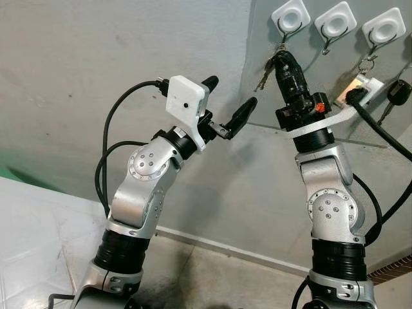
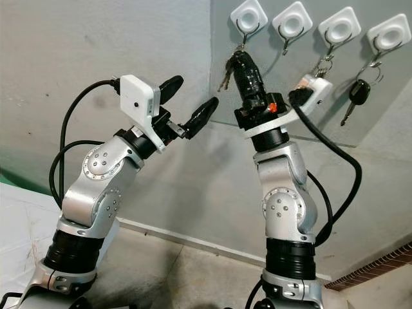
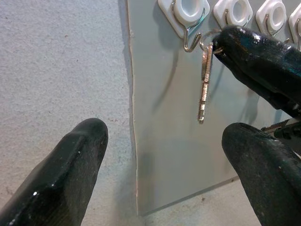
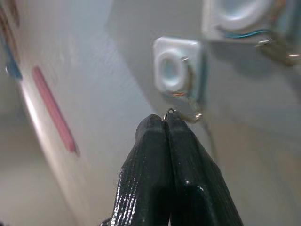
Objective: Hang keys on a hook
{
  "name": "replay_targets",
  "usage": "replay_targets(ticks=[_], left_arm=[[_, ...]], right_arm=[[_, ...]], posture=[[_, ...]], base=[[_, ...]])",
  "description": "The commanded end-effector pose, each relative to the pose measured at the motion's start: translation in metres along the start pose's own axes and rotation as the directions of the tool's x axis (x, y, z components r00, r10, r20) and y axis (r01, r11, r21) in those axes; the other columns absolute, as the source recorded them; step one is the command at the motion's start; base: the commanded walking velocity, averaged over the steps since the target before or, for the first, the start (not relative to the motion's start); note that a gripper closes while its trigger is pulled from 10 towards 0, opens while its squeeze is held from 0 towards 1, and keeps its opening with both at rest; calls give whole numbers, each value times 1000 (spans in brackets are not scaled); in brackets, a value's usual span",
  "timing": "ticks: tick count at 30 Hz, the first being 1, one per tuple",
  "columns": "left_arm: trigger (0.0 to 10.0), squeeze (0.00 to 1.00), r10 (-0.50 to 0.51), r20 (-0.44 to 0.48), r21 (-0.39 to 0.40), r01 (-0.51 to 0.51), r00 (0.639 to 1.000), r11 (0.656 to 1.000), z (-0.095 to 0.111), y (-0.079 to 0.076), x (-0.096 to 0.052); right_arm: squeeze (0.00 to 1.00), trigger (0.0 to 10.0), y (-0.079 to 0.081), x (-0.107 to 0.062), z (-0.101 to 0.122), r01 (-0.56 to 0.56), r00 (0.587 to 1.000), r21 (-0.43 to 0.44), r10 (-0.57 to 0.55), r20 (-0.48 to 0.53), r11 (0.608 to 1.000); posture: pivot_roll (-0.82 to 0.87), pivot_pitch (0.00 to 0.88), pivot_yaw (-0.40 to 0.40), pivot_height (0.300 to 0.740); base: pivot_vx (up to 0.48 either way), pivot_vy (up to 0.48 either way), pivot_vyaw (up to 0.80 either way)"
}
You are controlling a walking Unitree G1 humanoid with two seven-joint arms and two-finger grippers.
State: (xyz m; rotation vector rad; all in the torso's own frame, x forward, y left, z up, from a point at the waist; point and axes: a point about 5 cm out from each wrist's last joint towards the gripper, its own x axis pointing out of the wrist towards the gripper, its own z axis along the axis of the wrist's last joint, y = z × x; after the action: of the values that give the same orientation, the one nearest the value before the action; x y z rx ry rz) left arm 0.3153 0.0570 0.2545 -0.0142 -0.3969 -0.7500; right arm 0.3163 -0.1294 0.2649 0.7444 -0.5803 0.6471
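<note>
Two grippers are raised at the wall: our left gripper (image 1: pixel 230 103) waits spread at nine o'clock of the keys (image 3: pixel 205 80), while our right gripper (image 4: pixel 167 118) pinches their ring against the leftmost hook (image 3: pixel 192 41). Next, we judge, seat the ring, then let go.

Row of hooks (image 2: pixel 248 17) on wall panel (image 2: pixel 386 96) ahead. Keys (image 3: pixel 205 82) under leftmost hook, my right gripper (image 2: pixel 239 62) touching their ring just below it. My left gripper (image 2: pixel 187 103) left of panel, apart. Car key (image 2: pixel 358 94) under rightmost hook.
</note>
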Motion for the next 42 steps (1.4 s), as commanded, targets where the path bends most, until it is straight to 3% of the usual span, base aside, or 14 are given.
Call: replay_targets(ticks=[1,3,7,20,42], left_arm=[[10000,0,-17,18,15,17,1000,1000,7,-2,3],[10000,0,-14,18,17,14,1000,1000,7,-2,3],[10000,0,-12,19,17,11,1000,1000,7,-1,2],[10000,0,-9,20,17,9,1000,1000,7,-1,2],[10000,0,-8,19,15,7,1000,1000,7,-3,1]], right_arm=[[0,10000,0,1,2,7,1000,55,-9,22,998],[0,10000,-2,0,2,20,999,111,-24,36,994],[0,10000,-5,0,2,32,998,142,-38,41,989],[0,10000,13,0,-8,-104,992,126,111,-50,987],[0,10000,9,18,5,-103,995,118,102,16,988]], posture=[[148,106,35,740],[151,107,34,740],[152,107,32,740],[150,107,32,740],[152,112,28,740]], base=[[0,0,0],[0,0,0],[0,0,0],[0,0,0],[0,0,0]])
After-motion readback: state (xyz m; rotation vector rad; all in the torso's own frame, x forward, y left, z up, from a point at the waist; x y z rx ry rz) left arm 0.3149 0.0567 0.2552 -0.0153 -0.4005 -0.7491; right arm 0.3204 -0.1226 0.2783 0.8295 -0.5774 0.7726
